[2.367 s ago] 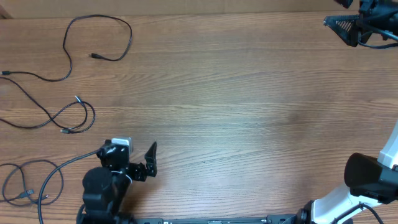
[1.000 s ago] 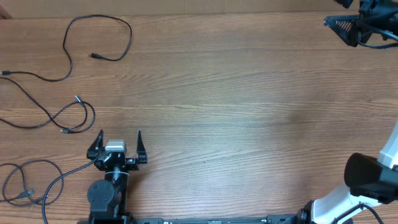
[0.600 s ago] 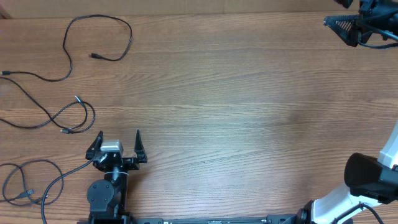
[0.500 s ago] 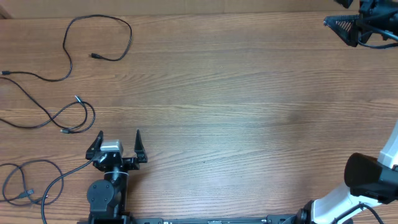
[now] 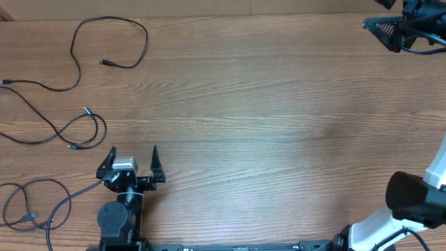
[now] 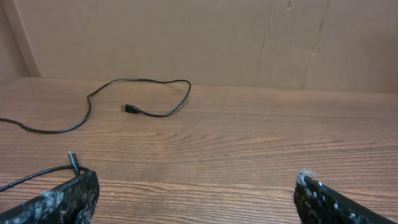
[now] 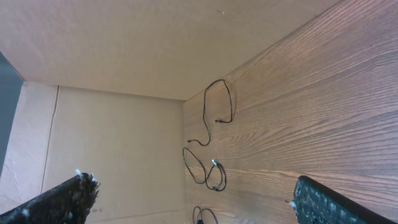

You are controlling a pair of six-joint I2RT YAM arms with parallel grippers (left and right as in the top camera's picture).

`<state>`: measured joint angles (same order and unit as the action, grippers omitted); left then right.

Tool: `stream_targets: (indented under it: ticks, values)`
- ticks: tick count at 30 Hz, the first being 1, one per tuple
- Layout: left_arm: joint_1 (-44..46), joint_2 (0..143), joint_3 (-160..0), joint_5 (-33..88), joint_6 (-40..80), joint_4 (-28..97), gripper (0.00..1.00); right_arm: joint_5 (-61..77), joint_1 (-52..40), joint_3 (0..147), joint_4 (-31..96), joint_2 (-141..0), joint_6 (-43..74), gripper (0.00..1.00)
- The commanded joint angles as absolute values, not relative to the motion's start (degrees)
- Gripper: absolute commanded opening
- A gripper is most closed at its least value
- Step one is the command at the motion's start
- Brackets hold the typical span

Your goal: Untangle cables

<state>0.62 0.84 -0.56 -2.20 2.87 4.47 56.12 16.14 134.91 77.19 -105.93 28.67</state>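
Three thin black cables lie apart on the left of the wooden table. One makes a wide loop at the far left [image 5: 145,43] and also shows in the left wrist view [image 6: 180,99]. A second [image 5: 104,130] makes small loops at mid-left. A third [image 5: 83,183] is coiled at the near left. My left gripper [image 5: 133,150] is open and empty, just right of the second cable. My right gripper [image 5: 382,28] is open and empty, raised at the far right corner, far from all the cables [image 7: 217,106].
A cardboard wall [image 6: 205,37] stands along the table's far edge. My right arm's base [image 5: 411,202] sits at the near right. The tip of the second cable's plug [image 6: 72,159] lies just ahead of my left gripper's left finger.
My left gripper has turned from a sideways tilt to face straight away from the front edge, open. In the last half second nothing has moved. The right arm and cables are unchanged.
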Motion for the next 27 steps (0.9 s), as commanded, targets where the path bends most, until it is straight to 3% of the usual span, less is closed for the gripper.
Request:
stream_targets:
  ticks: [1,12,22,27]
  values:
    - [0.25,0.21,-0.25,-1.87,3.42,4.29,1.0,55.92,16.43,135.33,77.06,-105.67,28.21,1.0]
    - [0.25,0.21,-0.27,-1.87,3.42,4.29,1.0,55.24,16.43,135.35,76.62,-105.82,28.18,1.0]
    - [0.25,0.21,-0.27,-1.87,3.42,4.29,1.0,31.18,16.47,135.35,74.7,-103.35,28.12,1.0]
    - [0.25,0.21,-0.27,-1.87,3.42,4.29,0.99,12.71,16.47,135.35,75.16,-98.3,28.18,1.0]
